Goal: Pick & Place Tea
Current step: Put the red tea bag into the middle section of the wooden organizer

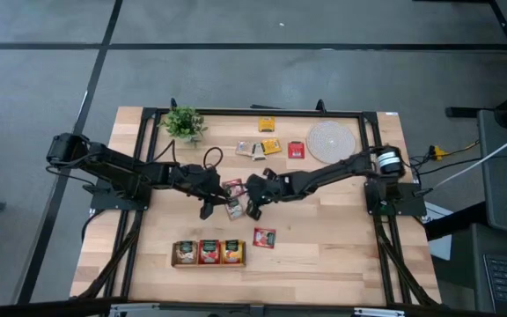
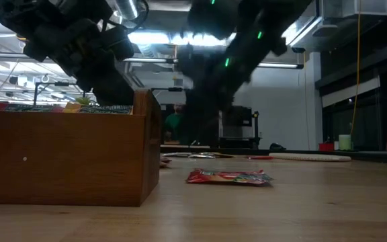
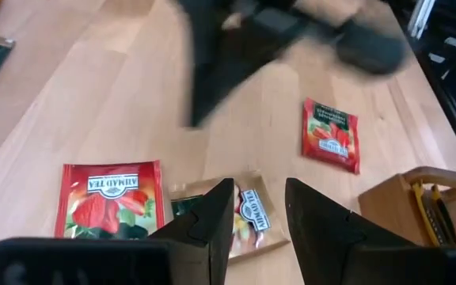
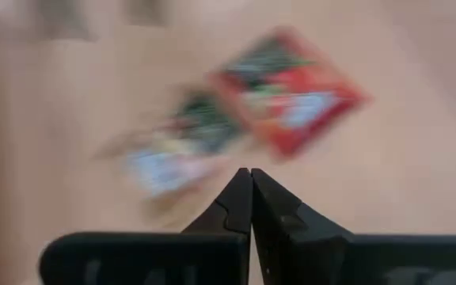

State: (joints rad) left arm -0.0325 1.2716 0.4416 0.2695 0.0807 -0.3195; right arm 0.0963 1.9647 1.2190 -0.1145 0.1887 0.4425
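Nearest the left edge of the worktop (image 1: 324, 255) the left arm reaches in toward the middle. The left end effector (image 3: 256, 210) hangs low over a pale sachet (image 3: 248, 218); its two fingers are partly open and hold nothing. Just beside that sachet, on the side toward the far edge, lies a red sachet (image 3: 111, 198), and the two almost touch.

Near the front edge stands the wooden tray (image 1: 209, 253), already with sachets in its three compartments. A little right of it one more red sachet (image 1: 264, 236) lies alone.

In the middle the right end effector (image 4: 251, 186) is above the same pair, its fingers pressed shut and empty. More sachets (image 1: 267, 145) lie toward the far edge, beside the round mat (image 1: 330, 141) and right of a small plant (image 1: 183, 123).

The risk I see: both end effectors are very close, so they could collide. Also, the flat paper may slide away under the fingers, or the left fingers may catch the neighbouring red sachet together with the pale one.
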